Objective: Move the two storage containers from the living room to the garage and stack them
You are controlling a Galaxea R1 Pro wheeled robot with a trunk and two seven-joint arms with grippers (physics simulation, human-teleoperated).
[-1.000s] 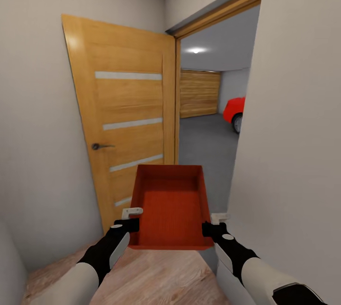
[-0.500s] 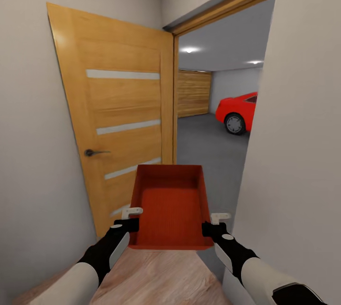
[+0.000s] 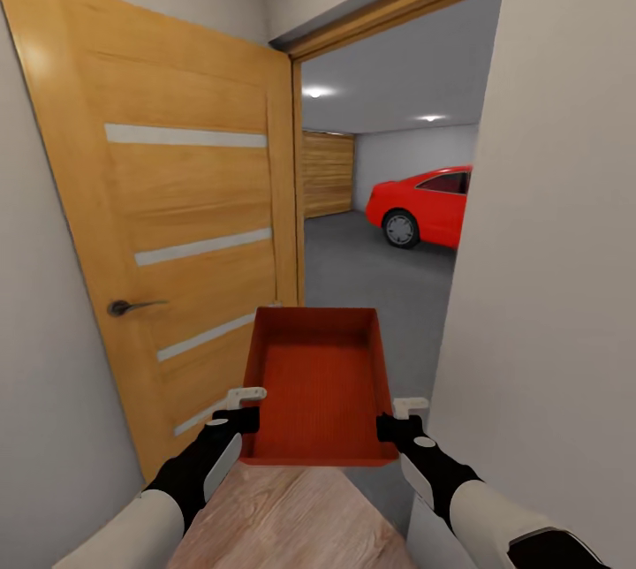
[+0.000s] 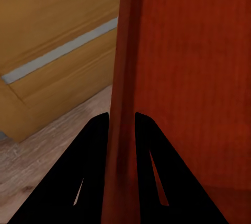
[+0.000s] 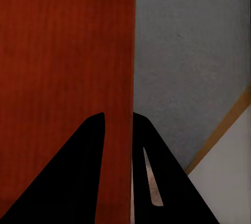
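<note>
At the left of the head view stands an open wooden door [image 3: 177, 224] with pale horizontal strips and a dark lever handle [image 3: 131, 307], swung back against the hallway wall. Just in front of it the left gripper [image 3: 237, 411] pinches the left wall of an orange-red container [image 3: 318, 383]; in the left wrist view its two dark fingers [image 4: 91, 166] sit one on each side of that wall, clamped onto it. The container is empty and held roughly level between both arms, over the last of the wood-plank floor [image 3: 283, 516] at the threshold. The right gripper [image 3: 399, 421] grips the opposite wall in the same way, and the right wrist view shows its fingers [image 5: 83, 166] straddling the rim with grey concrete below. Beyond the doorway [image 3: 380, 198] lies the garage: dark concrete floor [image 3: 371, 277], a wooden garage door [image 3: 327, 173] at the back, ceiling lights, and a red car [image 3: 424, 207] to the right. A pale wall [image 3: 556, 242] edges the opening on the right.

The step in hand looks like carrying one container into the garage. The next move calls for driving straight through the opening, keeping the right arm clear of the wall edge and the left clear of the door, then lowering the container onto the concrete.
</note>
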